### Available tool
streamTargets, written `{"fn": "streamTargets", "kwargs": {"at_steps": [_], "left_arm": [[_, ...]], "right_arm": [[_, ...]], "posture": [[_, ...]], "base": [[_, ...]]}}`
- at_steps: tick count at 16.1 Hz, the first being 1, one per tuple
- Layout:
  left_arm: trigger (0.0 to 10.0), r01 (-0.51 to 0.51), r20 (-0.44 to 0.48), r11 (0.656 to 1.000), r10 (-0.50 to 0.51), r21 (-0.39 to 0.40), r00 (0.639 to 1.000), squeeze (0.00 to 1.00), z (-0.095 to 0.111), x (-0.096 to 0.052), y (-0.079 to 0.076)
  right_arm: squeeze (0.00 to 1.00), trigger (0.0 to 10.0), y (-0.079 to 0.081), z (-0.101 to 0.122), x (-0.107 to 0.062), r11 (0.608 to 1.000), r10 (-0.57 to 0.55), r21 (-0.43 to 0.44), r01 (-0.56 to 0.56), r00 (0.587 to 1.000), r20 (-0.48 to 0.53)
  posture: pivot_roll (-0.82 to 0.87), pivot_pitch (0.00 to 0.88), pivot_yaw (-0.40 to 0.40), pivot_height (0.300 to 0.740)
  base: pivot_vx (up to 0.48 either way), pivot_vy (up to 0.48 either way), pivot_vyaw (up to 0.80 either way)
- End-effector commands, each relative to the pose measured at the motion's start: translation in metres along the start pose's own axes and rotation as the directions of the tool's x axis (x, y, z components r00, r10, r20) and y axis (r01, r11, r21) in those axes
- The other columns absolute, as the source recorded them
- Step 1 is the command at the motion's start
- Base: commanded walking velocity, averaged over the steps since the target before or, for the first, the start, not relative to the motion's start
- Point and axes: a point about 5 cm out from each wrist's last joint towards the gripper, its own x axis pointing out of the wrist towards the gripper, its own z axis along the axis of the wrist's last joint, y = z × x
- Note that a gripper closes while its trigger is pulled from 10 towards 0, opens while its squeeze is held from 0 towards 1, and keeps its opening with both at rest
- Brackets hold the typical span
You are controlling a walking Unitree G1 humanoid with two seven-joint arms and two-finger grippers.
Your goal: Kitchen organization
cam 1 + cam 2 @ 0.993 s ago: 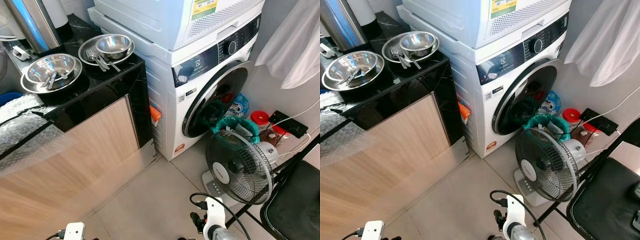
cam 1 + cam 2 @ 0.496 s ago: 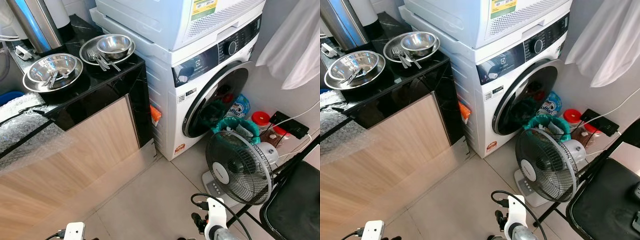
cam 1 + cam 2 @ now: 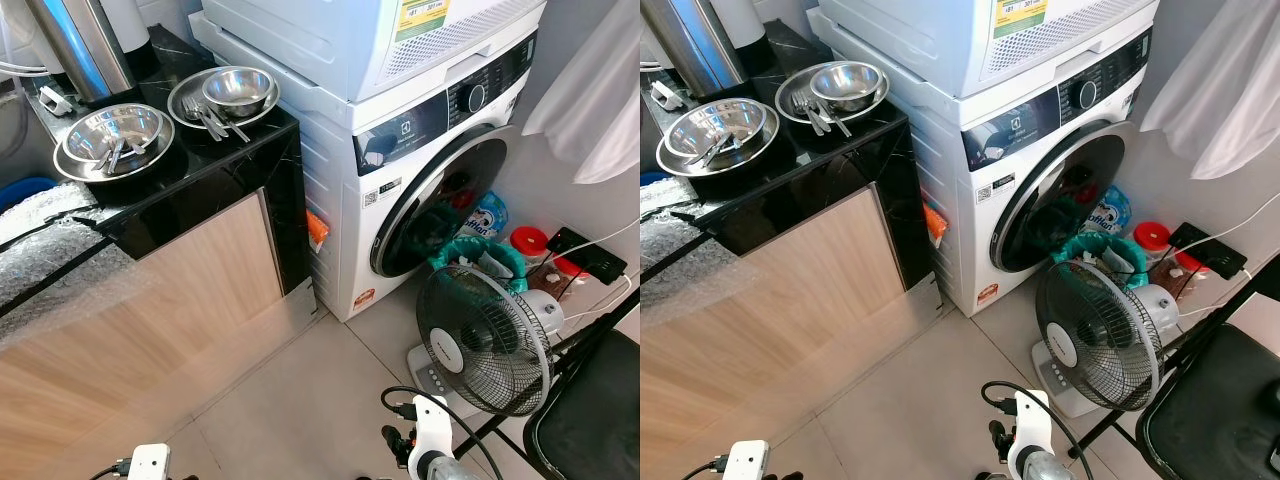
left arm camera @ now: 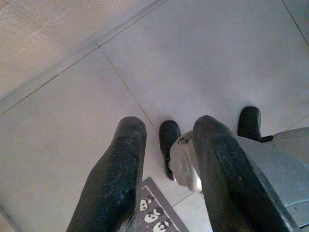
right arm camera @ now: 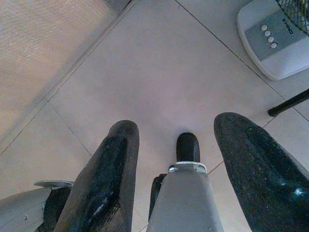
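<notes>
On the black marble counter stand two sets of steel dishes. The nearer steel bowl sits in a steel plate with cutlery lying in it. The farther steel bowl sits on a second plate with forks beside it. Both arms hang low, far below the counter. My left gripper is open over the tiled floor with nothing between its fingers. My right gripper is open over the floor too, near the fan's base.
A white front-loading washing machine stands right of the counter, with a second appliance stacked on it. A floor fan and a black chair crowd the right. A tall steel vessel stands behind the dishes. Bubble wrap covers the counter's near left.
The whole picture has shifted slightly right and down, so the camera moved. The dishes and both hanging arms stay as they were.
</notes>
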Motion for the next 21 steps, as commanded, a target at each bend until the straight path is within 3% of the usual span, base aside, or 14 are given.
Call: {"fn": "streamTargets", "kwargs": {"at_steps": [1, 21], "left_arm": [[10.0, -0.012, -0.044, 1.0, 0.013, 0.007, 0.999, 0.0, -0.0095, -0.0039, 0.0042], [10.0, -0.005, -0.048, 1.0, 0.006, 0.021, 0.999, 0.0, -0.0098, -0.004, 0.0038]], "right_arm": [[0.0, 10.0, 0.0008, -0.0066, -0.0011, 1.0, -0.001, 0.015, 0.001, 1.0, -0.017], [0.0, 10.0, 0.0007, -0.0069, -0.0013, 1.0, 0.002, 0.015, -0.001, 1.0, -0.016]], "posture": [[-0.01, 0.124, 0.069, 0.74], [-0.01, 0.121, 0.068, 0.74]], "base": [[0.0, 0.0, 0.0], [0.0, 0.0, 0.0]]}}
